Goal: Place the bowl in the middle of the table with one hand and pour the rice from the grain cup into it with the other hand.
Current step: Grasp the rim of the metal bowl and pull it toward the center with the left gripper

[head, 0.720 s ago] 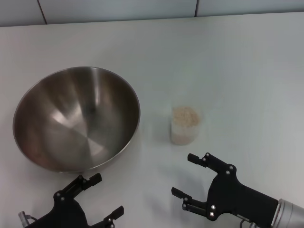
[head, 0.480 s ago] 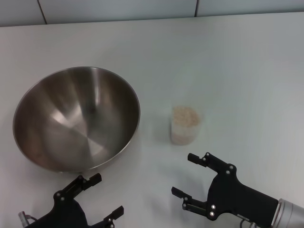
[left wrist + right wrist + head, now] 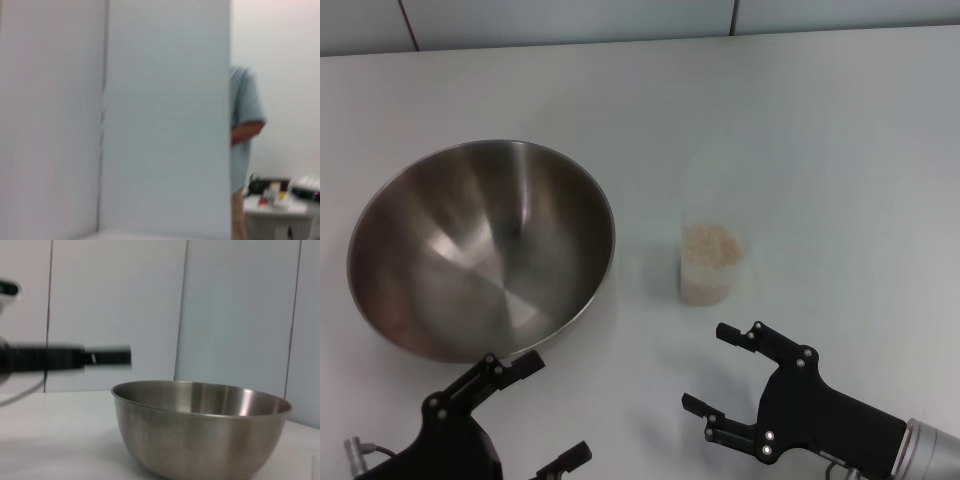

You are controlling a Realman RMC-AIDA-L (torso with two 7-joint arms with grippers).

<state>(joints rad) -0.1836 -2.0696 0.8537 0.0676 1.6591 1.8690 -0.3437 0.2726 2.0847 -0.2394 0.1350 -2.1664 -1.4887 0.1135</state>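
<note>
The steel bowl (image 3: 480,250) stands empty on the left part of the white table (image 3: 820,150). To its right, apart from it, the clear grain cup (image 3: 709,265) stands upright, filled with rice (image 3: 709,243). My left gripper (image 3: 550,410) is open at the near edge, just in front of the bowl's near rim and holding nothing. Open as well, my right gripper (image 3: 706,367) sits a short way in front of the cup without touching it. The right wrist view shows the bowl (image 3: 200,430) side-on, with the left arm's black gripper (image 3: 70,357) blurred beside it.
Grey wall panels (image 3: 570,20) run along the table's far edge. The left wrist view faces those panels (image 3: 150,120), with a person in a light blue shirt (image 3: 245,125) and a small cluttered table (image 3: 280,200) beyond.
My left gripper has shifted slightly, its upper finger now nearer the bowl's near rim. The right gripper, the bowl and the cup have not moved.
</note>
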